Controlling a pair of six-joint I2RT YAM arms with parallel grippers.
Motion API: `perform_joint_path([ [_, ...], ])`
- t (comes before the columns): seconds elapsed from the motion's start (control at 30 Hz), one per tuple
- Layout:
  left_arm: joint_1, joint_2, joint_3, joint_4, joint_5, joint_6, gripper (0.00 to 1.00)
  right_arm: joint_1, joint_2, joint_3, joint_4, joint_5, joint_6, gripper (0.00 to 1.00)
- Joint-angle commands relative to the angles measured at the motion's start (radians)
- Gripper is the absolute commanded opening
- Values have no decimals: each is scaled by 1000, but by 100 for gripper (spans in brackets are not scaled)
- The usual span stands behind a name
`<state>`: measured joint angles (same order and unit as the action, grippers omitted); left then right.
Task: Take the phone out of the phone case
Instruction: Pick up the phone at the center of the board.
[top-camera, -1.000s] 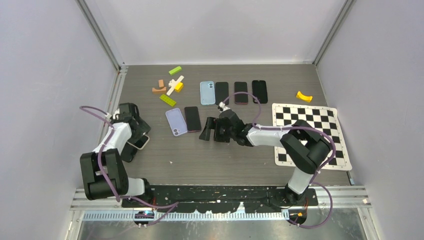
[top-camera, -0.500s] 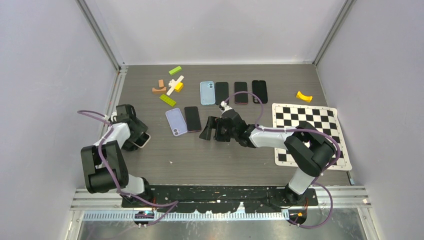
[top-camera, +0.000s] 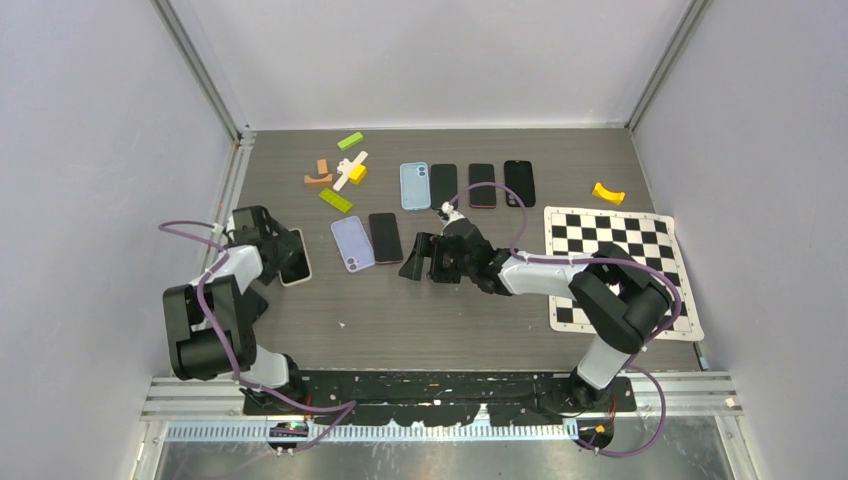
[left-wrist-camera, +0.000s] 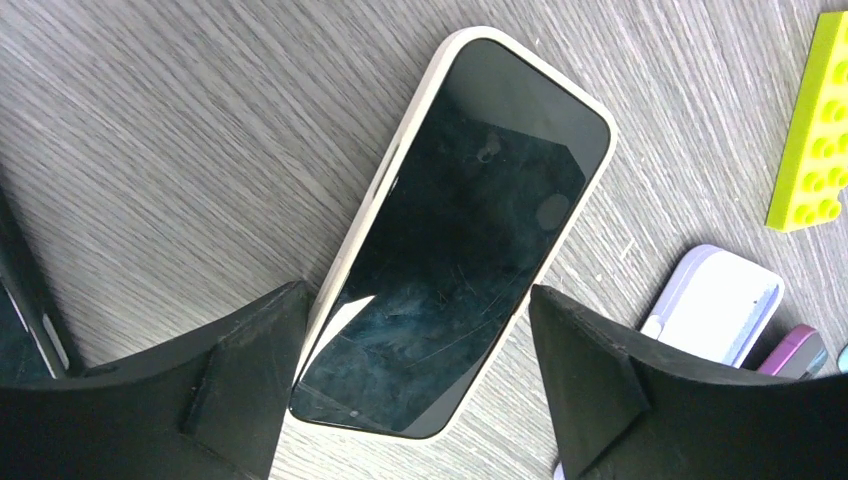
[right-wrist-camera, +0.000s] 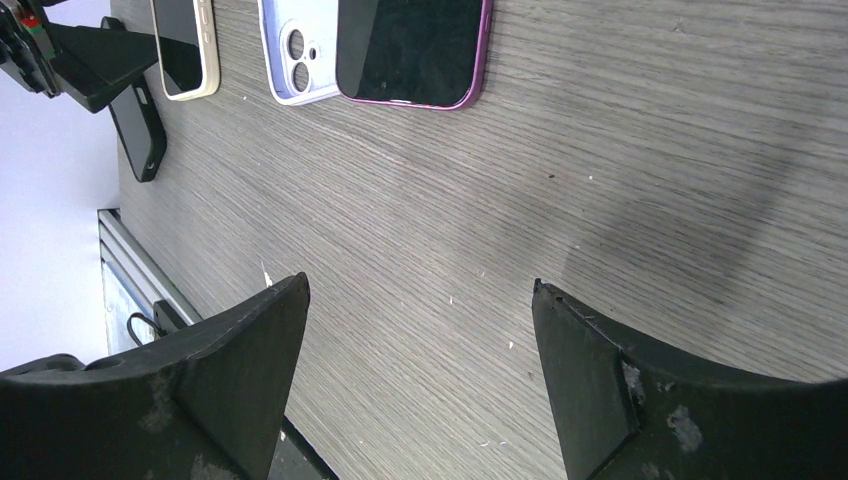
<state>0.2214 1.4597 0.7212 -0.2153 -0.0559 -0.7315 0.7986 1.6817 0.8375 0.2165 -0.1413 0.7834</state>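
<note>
This is a robotics lab test cell, not a home or a shop. Plain pale-grey panels (top-camera: 430, 60) close in three sides of a wood-grain table (top-camera: 400, 310), with aluminium posts (top-camera: 203, 75) at the far corners. Two arm bases (top-camera: 265, 375) are bolted to a metal rail (top-camera: 690, 388) along the near edge (purple cables (top-camera: 190, 222) loop loose). A checkerboard mat (top-camera: 615, 250) lies at the right edge, and toy bricks (top-camera: 336, 200) lie near the far left corner.

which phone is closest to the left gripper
The screen-up phone in the cream case at the left of the table, lying between the open fingers of the left gripper; the other phones lie outside them.
</note>
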Motion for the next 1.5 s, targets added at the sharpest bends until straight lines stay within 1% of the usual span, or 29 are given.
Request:
perform_joint_path([
  [0.0, -7, 31, -16, -23, 13, 39, 91, -1, -13, 13, 30, -7, -17, 87],
  [0.1, -15, 61, 14, -42, 44, 99, 99, -4, -5, 16, 30, -10, -10, 87],
  [0.17, -43, 79, 45, -84, 24, 127, 100, -9, 3, 21, 28, -16, -3, 87],
  [0.3, -117, 125, 136, -216, -105, 150, 100, -18, 16, 23, 31, -33, 14, 87],
  [0.47, -167, 226, 250, -359, -227, 160, 100, -30, 14, 17, 32, -42, 22, 87],
  [0.63, -186, 307, 297, -406, -242, 165, 100, -36, 18, 14, 37, -53, 32, 87],
  [0.67, -187, 309, 300, -408, -242, 163, 98, -36, 17, 14, 37, -53, 33, 87],
  [0.73, -188, 298, 293, -401, -240, 158, 86, -37, 15, 14, 34, -53, 34, 87],
  [0.8, -188, 277, 279, -379, -233, 158, 64, -37, 13, 14, 32, -53, 35, 87],
  [0.83, -187, 265, 270, -365, -222, 162, 55, -38, 11, 15, 28, -53, 35, 86],
  [0.87, -187, 253, 260, -355, -211, 165, 49, -38, 10, 16, 26, -54, 36, 86],
  [0.97, -188, 212, 243, -340, -174, 171, 38, -38, 5, 16, 22, -59, 41, 86],
  [1.0, -189, 198, 239, -340, -158, 172, 35, -37, 3, 17, 24, -61, 44, 85],
  [1.1, -201, 142, 214, -345, -117, 166, 33, -36, 2, 14, 41, -81, 59, 84],
  [1.2, -212, 42, 162, -342, -66, 118, 33, -34, 8, 1, 94, -103, 101, 83],
  [1.23, -249, -10, 133, -327, -40, 98, 33, -28, 8, -3, 107, -111, 112, 82],
  [1.33, -309, -178, 36, -284, 10, 12, 35, -1, 20, -15, 177, -105, 158, 81],
  [1.47, -358, -362, -69, -262, 66, -84, 36, 91, 51, 7, 227, -45, 187, 79],
])
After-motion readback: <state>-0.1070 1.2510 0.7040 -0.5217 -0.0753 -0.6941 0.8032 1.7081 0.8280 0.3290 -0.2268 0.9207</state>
